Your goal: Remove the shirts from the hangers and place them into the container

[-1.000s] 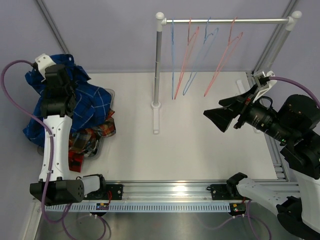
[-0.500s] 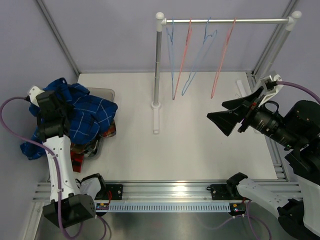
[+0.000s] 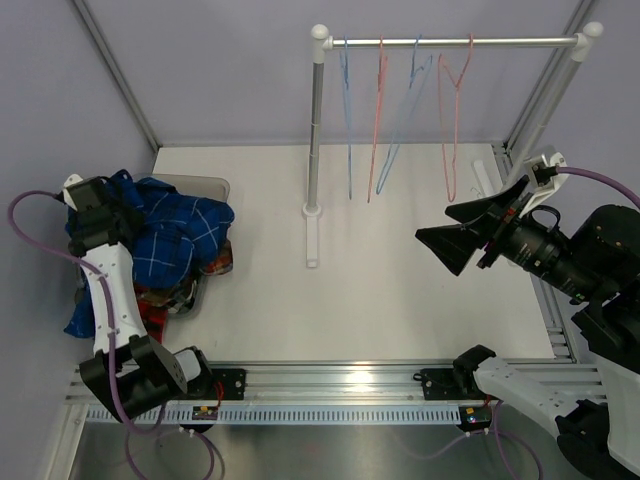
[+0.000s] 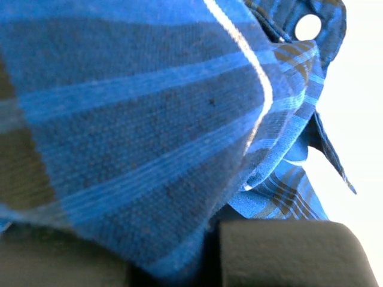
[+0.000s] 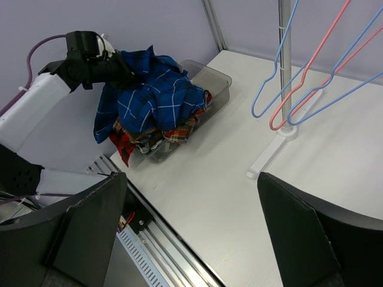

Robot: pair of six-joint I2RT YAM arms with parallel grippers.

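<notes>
The blue shirt [image 3: 170, 228] lies heaped over the other shirts in the smoky-grey container [image 3: 207, 181] at the table's left. My left gripper [image 3: 115, 214] is shut on the blue shirt's left edge, and part of the cloth hangs down outside the bin. Blue cloth [image 4: 149, 119] fills the left wrist view above the dark fingers [image 4: 287, 254]. Tartan [image 3: 214, 262] and red check [image 3: 150, 312] shirts show beneath. Several bare hangers [image 3: 378, 115], light blue and pink, hang on the rail. My right gripper [image 3: 452, 237] stands open over the table's right, holding nothing.
The silver rail [image 3: 460, 42] stands on a post with a white foot [image 3: 313, 235] at the back middle. From the right wrist, the container [image 5: 210, 79] and shirt pile [image 5: 157, 98] lie far left, the post's foot [image 5: 269, 152] to the right.
My left gripper has swung down with the blue shirt, which now sits lower on the pile. The hangers are swinging. The right gripper drifted slightly right.
</notes>
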